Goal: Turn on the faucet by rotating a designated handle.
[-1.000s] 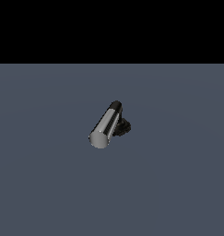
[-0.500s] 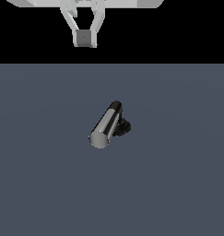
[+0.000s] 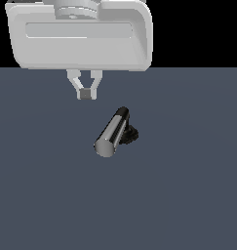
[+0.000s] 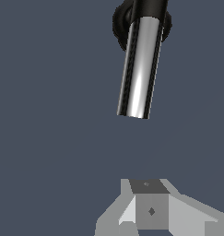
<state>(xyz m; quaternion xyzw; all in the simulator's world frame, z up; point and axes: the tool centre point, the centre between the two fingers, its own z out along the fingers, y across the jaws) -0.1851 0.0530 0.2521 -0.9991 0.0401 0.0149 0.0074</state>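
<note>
You've got the faucet point(image 3: 121, 133) sitting pretty much dead centre of the exterior view, on a plain dark grey-blue floor point(image 3: 188, 195). The handle point(image 3: 112, 133), that shiny chrome bar, lies at a slant: its flat round end points toward 7 o'clock and the far end goes up toward 1 o'clock, where it meets the black elbow. The black ridged base point(image 3: 131, 134) peeks out at about 3 o'clock of the bar, mostly hidden behind it.

Your gripper point(image 3: 84, 93) hangs under the big white arm body point(image 3: 81, 34) at the top of the exterior view. It's at roughly 11 o'clock from the handle, near it but clearly apart, nothing touching. The fingers point(image 3: 93, 90) come together at the tips, looks like they're closed or almost closed, and there's nothing between them, so you're holding nothing.

In the wrist view the gripper point(image 4: 148, 209) shows up as a grey block with the pads pressed close together, and the handle point(image 4: 140, 67) stretches away ahead of it, chrome with dark stripes, the black base point(image 4: 120, 23) behind its far end. Open floor between the two.
</note>
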